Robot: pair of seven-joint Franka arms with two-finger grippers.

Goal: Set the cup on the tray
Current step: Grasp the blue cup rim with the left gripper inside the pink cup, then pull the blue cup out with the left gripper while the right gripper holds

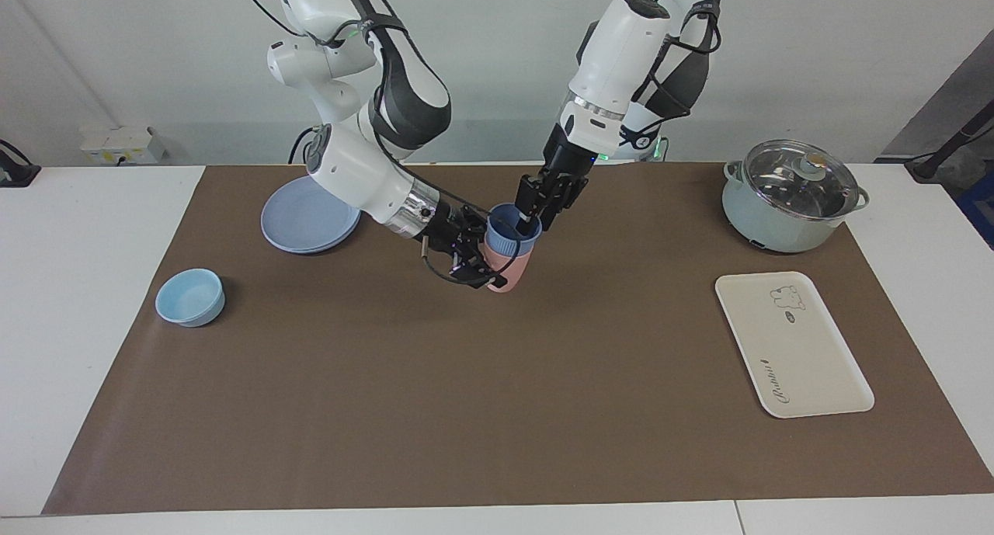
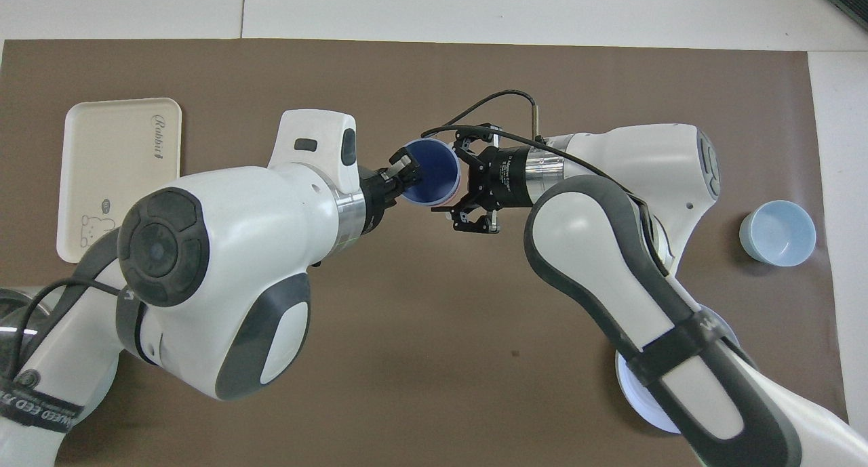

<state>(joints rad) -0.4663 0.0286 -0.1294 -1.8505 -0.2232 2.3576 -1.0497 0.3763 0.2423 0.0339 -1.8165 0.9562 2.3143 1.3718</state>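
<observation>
The periwinkle-blue cup (image 1: 509, 236) sits nested inside a pink cup (image 1: 511, 275), both tilted, in the air over the middle of the brown mat. My left gripper (image 1: 530, 223) comes down from above and is closing on the blue cup's rim, one finger inside it. My right gripper (image 1: 485, 267) is shut on the pink cup's side, high over the mat. In the overhead view the blue cup (image 2: 428, 172) shows between the left gripper (image 2: 409, 171) and the right gripper (image 2: 462, 199). The cream tray (image 1: 792, 349) lies bare toward the left arm's end of the table, also in the overhead view (image 2: 115, 175).
A pale green pot with a glass lid (image 1: 792, 197) stands nearer to the robots than the tray. A round blue plate (image 1: 307, 217) and a light-blue bowl (image 1: 190, 297) lie toward the right arm's end; the bowl also shows in the overhead view (image 2: 778, 233).
</observation>
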